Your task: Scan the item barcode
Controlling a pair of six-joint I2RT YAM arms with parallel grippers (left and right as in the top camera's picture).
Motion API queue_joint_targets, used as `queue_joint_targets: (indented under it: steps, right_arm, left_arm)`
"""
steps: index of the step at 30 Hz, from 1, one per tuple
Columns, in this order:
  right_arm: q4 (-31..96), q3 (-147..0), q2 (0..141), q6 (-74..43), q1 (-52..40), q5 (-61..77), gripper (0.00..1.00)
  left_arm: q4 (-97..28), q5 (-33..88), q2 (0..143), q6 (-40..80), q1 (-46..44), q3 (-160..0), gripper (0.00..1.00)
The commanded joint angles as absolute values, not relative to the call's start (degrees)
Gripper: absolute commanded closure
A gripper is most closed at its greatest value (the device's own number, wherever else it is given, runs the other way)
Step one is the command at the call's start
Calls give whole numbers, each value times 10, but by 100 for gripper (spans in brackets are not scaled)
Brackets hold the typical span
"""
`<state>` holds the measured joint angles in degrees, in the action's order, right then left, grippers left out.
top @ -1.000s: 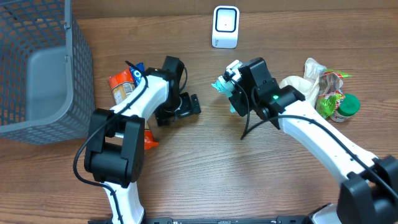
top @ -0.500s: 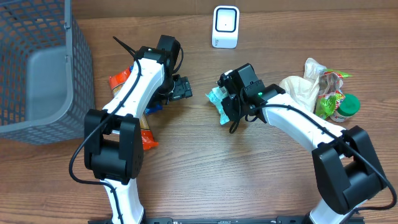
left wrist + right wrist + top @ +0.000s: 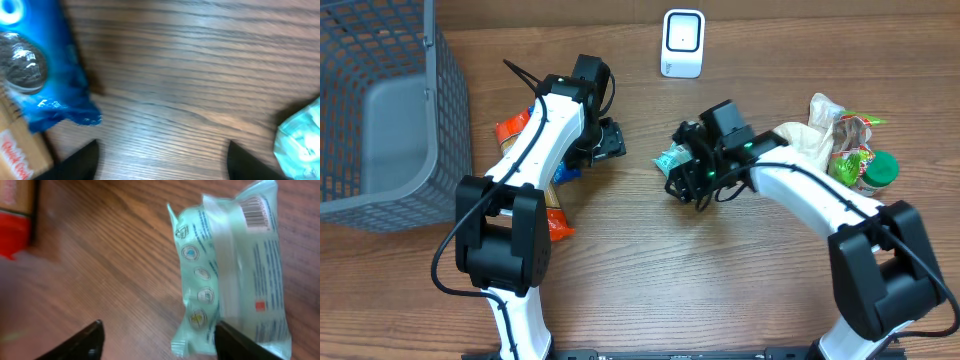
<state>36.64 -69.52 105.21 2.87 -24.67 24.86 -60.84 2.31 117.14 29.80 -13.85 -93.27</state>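
– Over the desk [image 3: 640,290], from overhead: where's the teal packet [image 3: 669,160]?
– Flat on the desk, six o'clock of the scanner [image 3: 682,43], apart from it; scan not done, I'd judge.
– Left wrist?
– Left gripper [image 3: 162,162] wide, empty.
– Right wrist?
– Right gripper [image 3: 157,332] parted, holding nothing; packet's barcode [image 3: 255,211] faces up.

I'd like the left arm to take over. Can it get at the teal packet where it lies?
Probably yes. The teal packet lies flat on the table, bare wood between it and the open left gripper. The right gripper hangs close over it and may crowd the approach.
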Motion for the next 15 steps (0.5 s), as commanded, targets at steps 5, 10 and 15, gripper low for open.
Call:
queue_joint_targets:
  steps: [5,10,15]
  right_arm:
    - [385,-736,1039,-102,-118,357,34]
    - [387,-722,1043,-231,-92,357,34]
    - [393,-697,1049,-370,-105,357,30]
  left_arm:
    - [-565,105,1172,226,-159,-939,53]
    - [-535,84,1172,222,-187,-939,52]
    - [-504,44,1172,223,-204,-939,49]
